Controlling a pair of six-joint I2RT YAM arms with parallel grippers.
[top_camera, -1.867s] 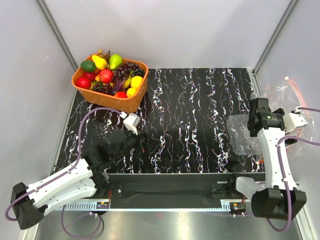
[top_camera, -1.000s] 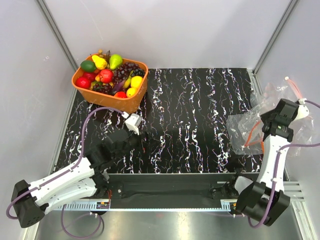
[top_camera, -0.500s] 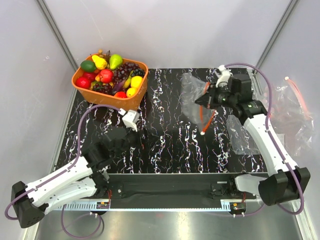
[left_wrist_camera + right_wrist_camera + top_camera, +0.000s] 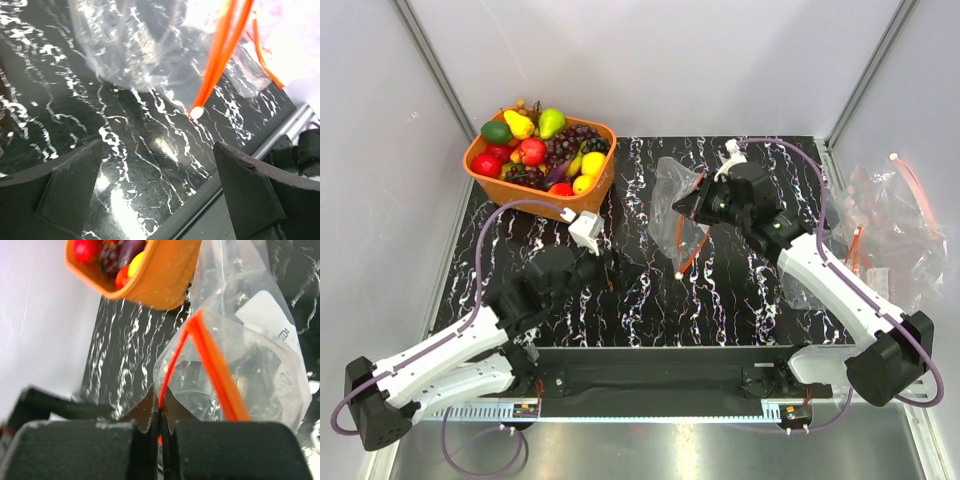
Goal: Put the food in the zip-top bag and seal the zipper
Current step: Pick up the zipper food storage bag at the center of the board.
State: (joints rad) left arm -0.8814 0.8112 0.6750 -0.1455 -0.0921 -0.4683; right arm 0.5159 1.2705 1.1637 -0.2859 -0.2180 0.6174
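Top external | right pincer [image 4: 686,207] clenched on zipper [image 4: 691,252] of zip-top bag [image 4: 667,183] | left pincer [image 4: 157,165] spread, empty

A black table top [image 4: 650,300] veined with white marbling fills the middle of the enclosure. Plain pale grey walls [image 4: 650,60] close it in at the back and on both sides. Slanted aluminium posts [image 4: 425,50] rise at the table's back corners. A black rail [image 4: 660,385] runs along the near edge, with brushed metal [image 4: 650,450] below it. Soft light leaves a dull sheen on the marbling.
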